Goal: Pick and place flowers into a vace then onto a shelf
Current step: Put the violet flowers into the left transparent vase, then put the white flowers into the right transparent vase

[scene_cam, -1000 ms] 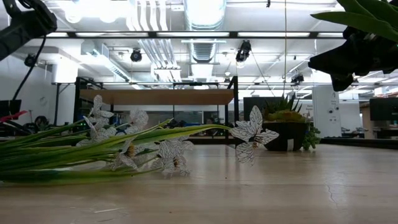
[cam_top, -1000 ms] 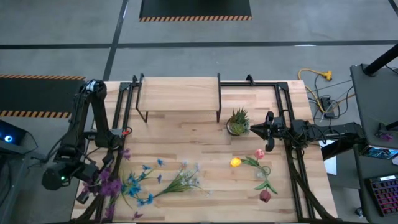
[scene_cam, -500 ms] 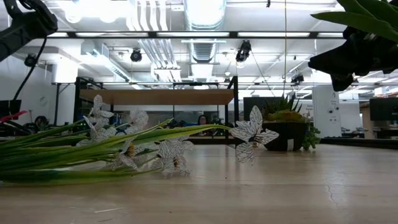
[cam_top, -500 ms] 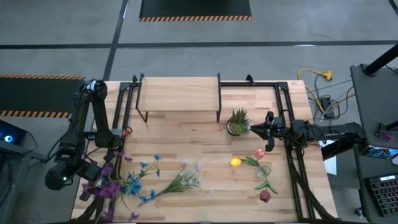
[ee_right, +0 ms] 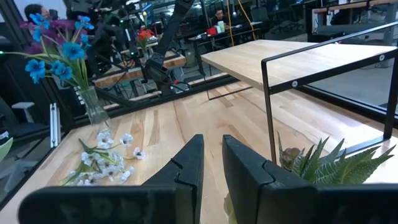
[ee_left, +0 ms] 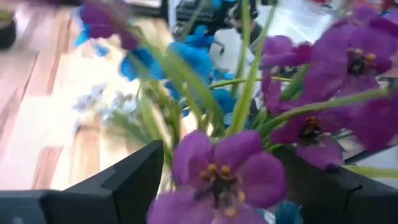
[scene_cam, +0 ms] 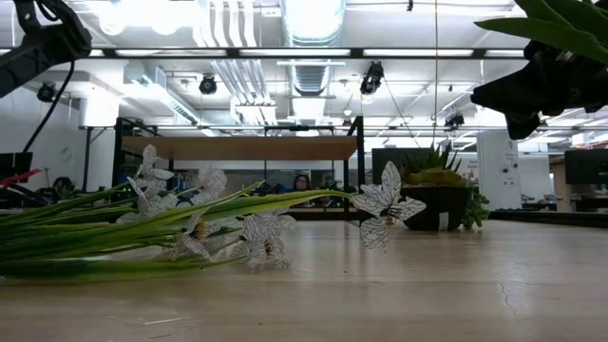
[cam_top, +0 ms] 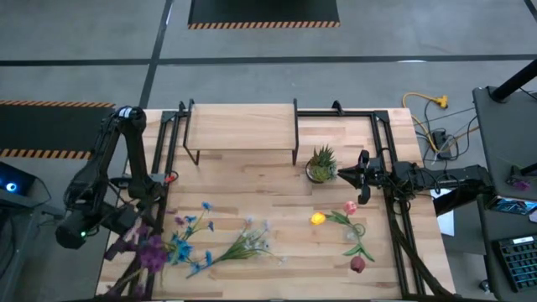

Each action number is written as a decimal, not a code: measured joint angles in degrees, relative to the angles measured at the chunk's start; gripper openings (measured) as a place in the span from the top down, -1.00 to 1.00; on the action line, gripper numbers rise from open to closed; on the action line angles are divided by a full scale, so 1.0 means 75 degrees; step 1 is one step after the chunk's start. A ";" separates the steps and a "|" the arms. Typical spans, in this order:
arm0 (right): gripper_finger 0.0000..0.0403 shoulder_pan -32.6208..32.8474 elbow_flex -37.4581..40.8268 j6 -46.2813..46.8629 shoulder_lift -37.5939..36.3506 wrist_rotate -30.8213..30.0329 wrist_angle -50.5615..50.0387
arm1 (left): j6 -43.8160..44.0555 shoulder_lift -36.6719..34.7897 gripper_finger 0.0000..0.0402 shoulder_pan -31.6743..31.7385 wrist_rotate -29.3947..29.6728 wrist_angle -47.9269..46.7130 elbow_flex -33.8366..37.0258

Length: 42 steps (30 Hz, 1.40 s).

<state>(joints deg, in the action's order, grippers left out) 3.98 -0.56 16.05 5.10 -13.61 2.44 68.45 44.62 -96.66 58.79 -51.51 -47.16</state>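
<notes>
I'm seeing the left gripper point(cam_top: 126, 225) spreading wide at the table's near-left corner over a glass vase point(ee_right: 93, 106) holding purple and blue flowers point(cam_top: 164, 250), whose blooms are crowding its camera. White stems point(cam_top: 247, 245) are lying just beside them (potted plant point(cam_top: 321, 164) beside the shelf point(cam_top: 242, 126)), right gripper point(cam_top: 359, 178) pressed nearly together, empty

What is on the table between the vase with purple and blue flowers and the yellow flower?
In the high view, a white flower bunch lies on the table between the vase and the yellow flower.
</notes>
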 joint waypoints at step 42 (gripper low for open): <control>0.74 -0.0001 0.0000 -0.0183 0.0074 0.0003 -0.0003 | -0.2168 0.1856 -0.40 0.2500 0.3362 -0.2824 -0.4002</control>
<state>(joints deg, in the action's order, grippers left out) 3.98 -0.56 14.68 5.66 -13.58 2.42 52.19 58.54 -77.91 84.01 -72.68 -77.18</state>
